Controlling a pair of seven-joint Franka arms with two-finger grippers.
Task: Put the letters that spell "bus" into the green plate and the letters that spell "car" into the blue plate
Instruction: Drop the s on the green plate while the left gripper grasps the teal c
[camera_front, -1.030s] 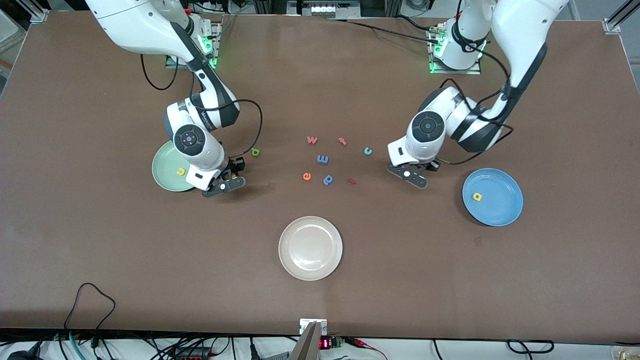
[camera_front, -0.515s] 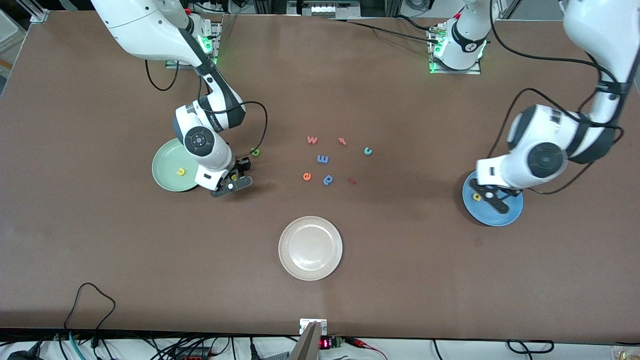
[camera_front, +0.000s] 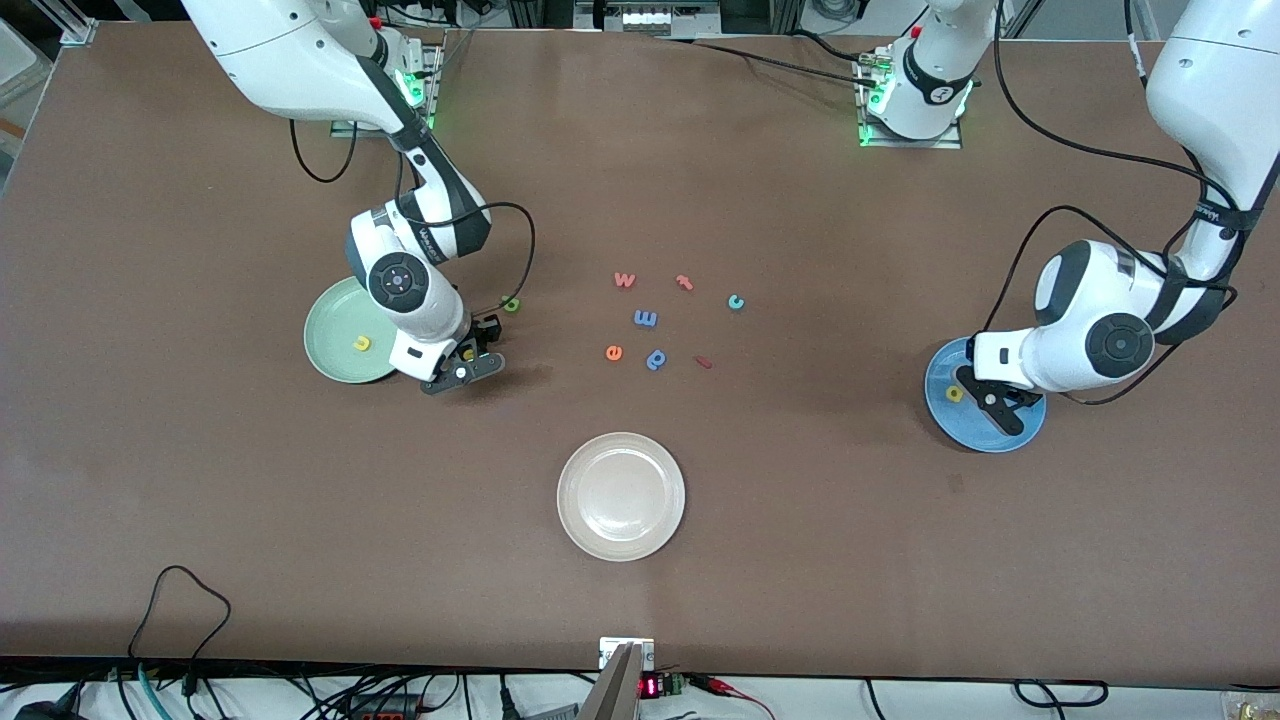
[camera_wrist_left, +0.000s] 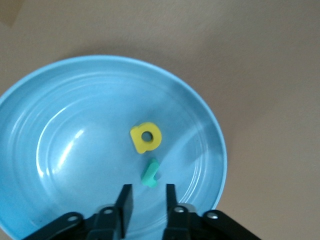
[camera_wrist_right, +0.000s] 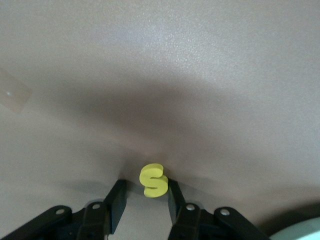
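Observation:
My left gripper (camera_front: 985, 400) (camera_wrist_left: 147, 189) hangs open low over the blue plate (camera_front: 1012, 436) (camera_wrist_left: 75, 125). The teal r (camera_wrist_left: 150, 172) lies in the plate just past its fingertips, beside the yellow a (camera_front: 955, 393) (camera_wrist_left: 146, 137). My right gripper (camera_front: 467, 358) (camera_wrist_right: 145, 182) is down at the table beside the green plate (camera_front: 335, 340). Its jaws stand apart around the yellow s (camera_wrist_right: 153, 180), which touches one finger. The yellow u (camera_front: 361, 343) lies in the green plate. The green b (camera_front: 512, 304) and teal c (camera_front: 736, 301) lie on the table.
A white plate (camera_front: 621, 496) sits nearer the front camera. Mid-table lie a w (camera_front: 624, 280), a t (camera_front: 685, 282), an m (camera_front: 646, 318), an orange e (camera_front: 614, 352), a blue p (camera_front: 656, 358) and a small red piece (camera_front: 704, 362).
The left arm swung from beside the loose letters to over the blue plate and opened; the teal r now lies in the plate. The right gripper stayed beside the green plate, around the s.

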